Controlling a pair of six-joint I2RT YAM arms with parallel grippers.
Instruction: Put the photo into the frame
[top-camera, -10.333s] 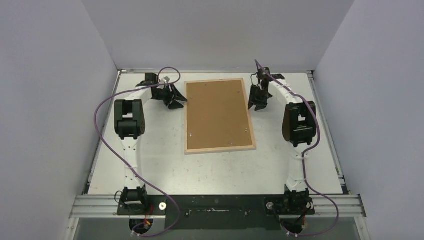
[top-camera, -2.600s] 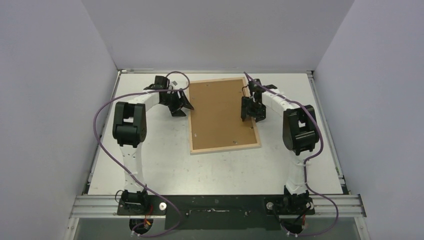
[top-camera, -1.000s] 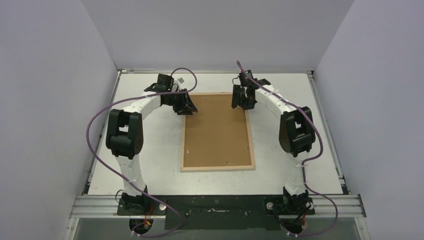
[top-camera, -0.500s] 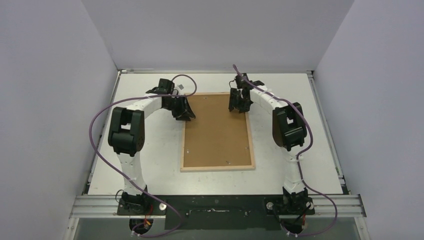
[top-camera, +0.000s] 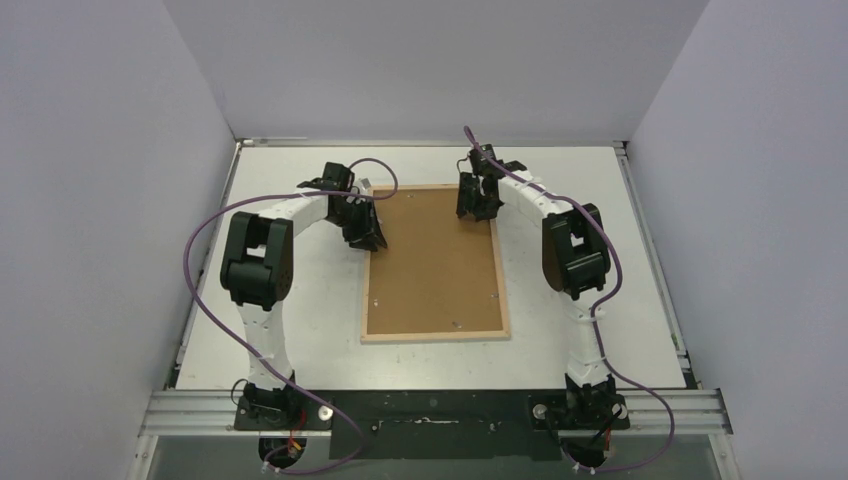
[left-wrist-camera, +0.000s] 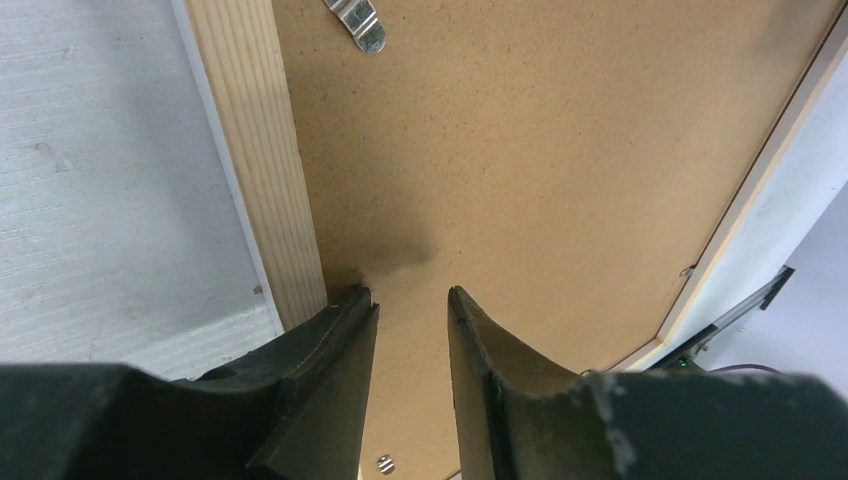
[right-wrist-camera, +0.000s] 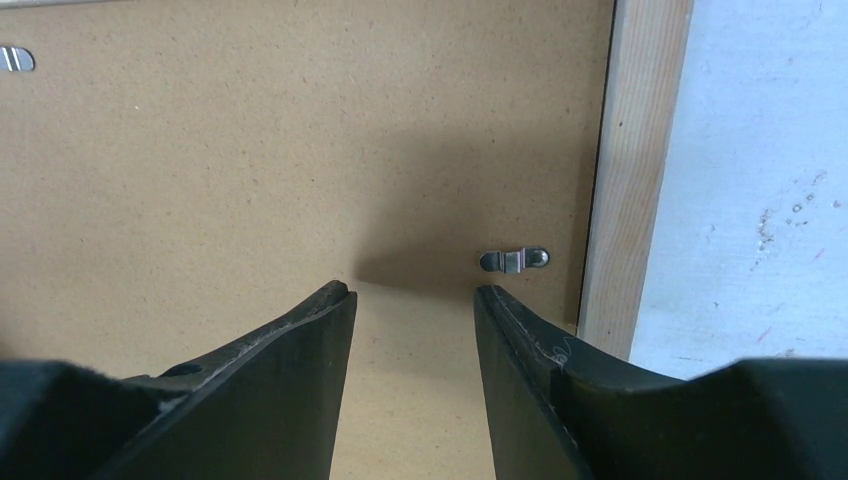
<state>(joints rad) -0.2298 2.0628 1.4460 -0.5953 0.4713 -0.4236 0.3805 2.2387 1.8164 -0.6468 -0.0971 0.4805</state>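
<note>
The frame (top-camera: 435, 337) lies face down on the table, its pale wood back rim up, with the brown backing board (top-camera: 432, 265) seated in it. The photo is hidden. My left gripper (top-camera: 366, 236) is open just over the board's left side, its fingertips (left-wrist-camera: 348, 300) beside the wood rail (left-wrist-camera: 255, 150). The right gripper (top-camera: 472, 208) hangs open over the board near the far right corner. In the right wrist view the right gripper (right-wrist-camera: 412, 292) stands close to a small metal turn clip (right-wrist-camera: 513, 260) by the rail (right-wrist-camera: 635, 150). Nothing lies between either pair of jaws.
The white table (top-camera: 310, 330) is walled in by grey panels on three sides. More metal clips (left-wrist-camera: 355, 12) sit along the board's edges. A black rail with the arm bases (top-camera: 430, 410) runs along the near edge, with purple cables looping beside both arms.
The left gripper has slid nearer along the frame's left rail. The right gripper has shifted slightly left over the board. The left jaws have narrowed a little. The frame has stayed put this last second.
</note>
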